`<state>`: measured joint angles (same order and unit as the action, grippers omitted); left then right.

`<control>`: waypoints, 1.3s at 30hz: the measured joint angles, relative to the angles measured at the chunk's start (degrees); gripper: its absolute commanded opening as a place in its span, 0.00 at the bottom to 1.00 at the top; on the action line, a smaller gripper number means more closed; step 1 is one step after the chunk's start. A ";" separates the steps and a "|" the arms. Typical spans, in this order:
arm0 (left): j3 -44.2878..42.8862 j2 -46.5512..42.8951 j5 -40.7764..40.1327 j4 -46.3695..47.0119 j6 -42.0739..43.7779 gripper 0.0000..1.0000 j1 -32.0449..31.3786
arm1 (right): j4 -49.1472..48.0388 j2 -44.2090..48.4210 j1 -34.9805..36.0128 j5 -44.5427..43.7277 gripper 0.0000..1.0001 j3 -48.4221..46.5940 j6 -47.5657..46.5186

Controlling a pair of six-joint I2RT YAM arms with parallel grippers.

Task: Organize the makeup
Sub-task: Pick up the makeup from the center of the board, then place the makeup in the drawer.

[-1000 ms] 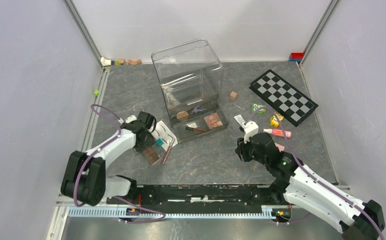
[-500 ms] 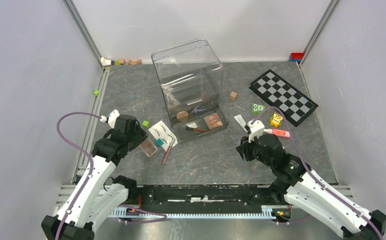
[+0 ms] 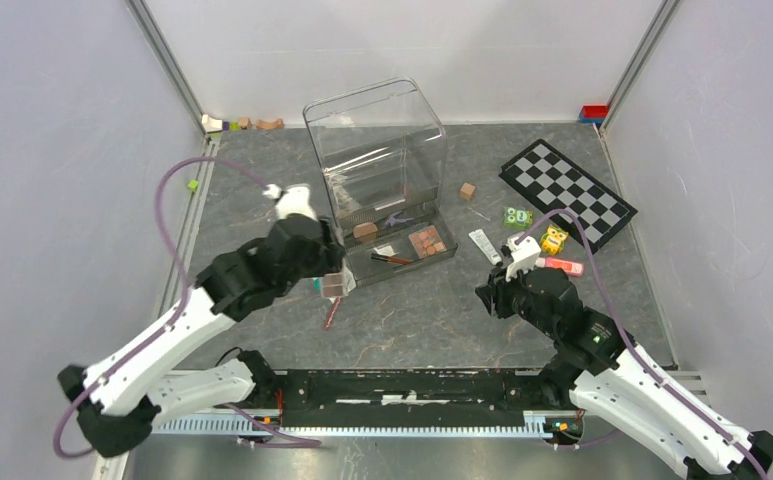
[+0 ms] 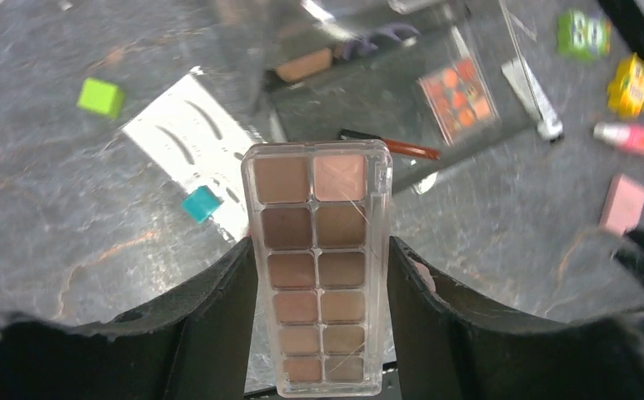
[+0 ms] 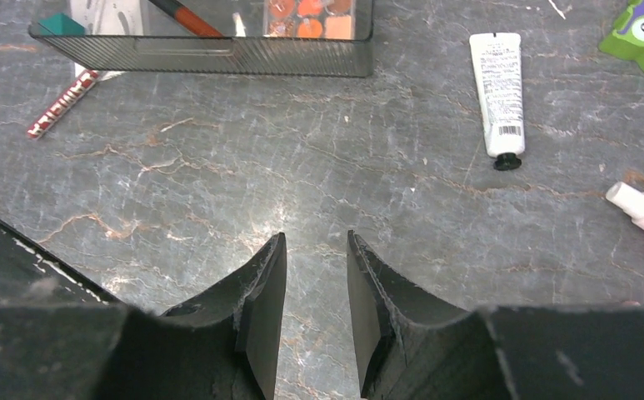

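Grey table (image 3: 412, 320) bears a clear organizer (image 3: 377, 150); beside it, left tool (image 3: 333, 284) clamps a palette (image 4: 318, 267), right tool (image 5: 317, 250) hangs narrowly parted.

L gripper (image 4: 318, 250) has lifted brown palette (image 4: 318, 317) off table, swung twd clear organizer (image 3: 377, 150).
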<state>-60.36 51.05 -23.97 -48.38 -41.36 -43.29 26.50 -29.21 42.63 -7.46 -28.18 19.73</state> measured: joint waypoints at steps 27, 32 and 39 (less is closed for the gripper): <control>-22.62 37.68 -3.72 5.75 47.78 0.24 -16.37 | 5.88 1.29 0.00 -5.66 0.39 -2.69 -1.16; -23.06 41.53 -0.68 6.75 55.47 0.25 -16.37 | 7.19 2.03 0.00 -6.67 0.40 -2.73 -1.60; -23.06 43.21 5.31 7.30 66.05 0.23 -15.74 | 8.59 3.21 0.00 -7.28 0.39 -2.75 -1.77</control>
<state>-83.42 94.26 -18.65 -41.08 24.69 -59.02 35.09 -26.00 42.63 -14.74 -30.94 17.96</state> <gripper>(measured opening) 0.605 0.396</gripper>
